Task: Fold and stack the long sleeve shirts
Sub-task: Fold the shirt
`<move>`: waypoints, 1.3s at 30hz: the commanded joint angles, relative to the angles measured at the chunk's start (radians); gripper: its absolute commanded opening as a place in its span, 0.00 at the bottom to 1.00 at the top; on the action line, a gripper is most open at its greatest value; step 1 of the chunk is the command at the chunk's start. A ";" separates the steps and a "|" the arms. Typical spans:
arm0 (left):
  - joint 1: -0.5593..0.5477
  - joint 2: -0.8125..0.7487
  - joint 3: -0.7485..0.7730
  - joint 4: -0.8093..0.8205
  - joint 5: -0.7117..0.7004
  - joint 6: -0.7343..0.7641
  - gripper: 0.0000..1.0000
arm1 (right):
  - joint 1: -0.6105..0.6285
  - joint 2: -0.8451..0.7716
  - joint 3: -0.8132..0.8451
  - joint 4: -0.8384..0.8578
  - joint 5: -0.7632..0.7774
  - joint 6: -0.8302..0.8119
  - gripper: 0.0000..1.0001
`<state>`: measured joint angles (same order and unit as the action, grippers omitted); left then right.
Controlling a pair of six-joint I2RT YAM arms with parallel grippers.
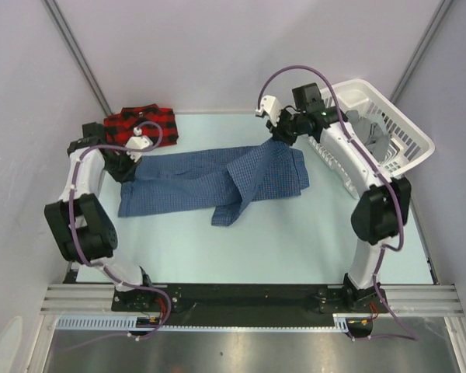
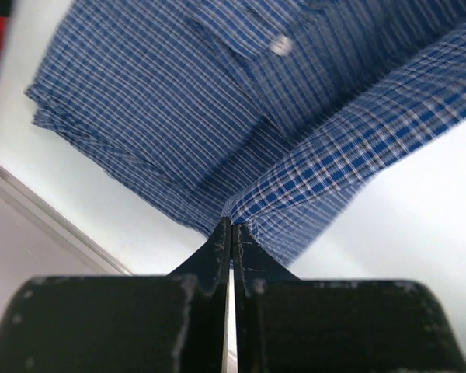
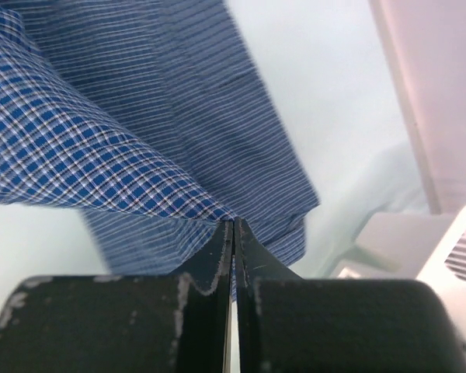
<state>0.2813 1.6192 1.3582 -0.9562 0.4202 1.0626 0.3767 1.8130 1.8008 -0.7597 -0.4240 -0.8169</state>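
- Across the middle of the table [image 1: 295, 249], the blue checked shirt [image 1: 179, 183] is partly lifted, its long axis running left to right.
- The left gripper [image 2: 231, 227] is clamped tight on cloth at the shirt's left end. The right gripper [image 3: 233, 227] holds up a part inward of the right end.
- Each arm holds the part nearer to it, so the fold under way probably turns on carrying a lifted layer across that axis.
- The red plaid shirt [image 1: 144, 124] sits bunched at the far left, just beyond the left gripper and nearer that arm.
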 commanded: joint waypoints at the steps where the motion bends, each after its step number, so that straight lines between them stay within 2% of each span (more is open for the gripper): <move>1: -0.024 0.100 0.093 0.089 -0.015 -0.119 0.00 | -0.013 0.127 0.159 0.051 0.027 -0.031 0.00; 5: -0.030 0.197 0.139 0.112 -0.066 -0.151 0.02 | -0.010 0.274 0.256 0.057 0.054 -0.041 0.00; 9: -0.028 0.264 0.148 0.143 -0.126 -0.170 0.02 | -0.009 0.347 0.318 0.097 0.091 -0.008 0.00; 29: -0.033 0.320 0.170 0.258 -0.202 -0.271 0.00 | 0.001 0.456 0.295 0.287 0.251 0.076 0.00; 30: -0.033 0.332 0.170 0.267 -0.210 -0.279 0.04 | 0.004 0.459 0.298 0.283 0.252 0.081 0.01; 32: -0.033 0.338 0.170 0.266 -0.227 -0.294 0.17 | 0.010 0.470 0.318 0.235 0.258 0.087 0.13; 33: -0.031 0.337 0.167 0.264 -0.224 -0.296 0.28 | 0.010 0.470 0.325 0.211 0.255 0.093 0.29; 35: -0.030 0.314 0.151 0.260 -0.213 -0.305 0.39 | -0.002 0.444 0.342 0.137 0.248 0.125 0.46; 36: -0.025 0.300 0.144 0.254 -0.202 -0.309 0.50 | -0.010 0.430 0.345 0.108 0.240 0.143 0.59; 39: -0.005 0.208 0.099 0.225 -0.134 -0.325 0.65 | -0.047 0.338 0.324 -0.010 0.148 0.218 0.69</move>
<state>0.2558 1.9488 1.4895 -0.7143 0.2230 0.7719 0.3721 2.2799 2.0815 -0.6266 -0.1974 -0.6968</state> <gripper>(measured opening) 0.563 0.631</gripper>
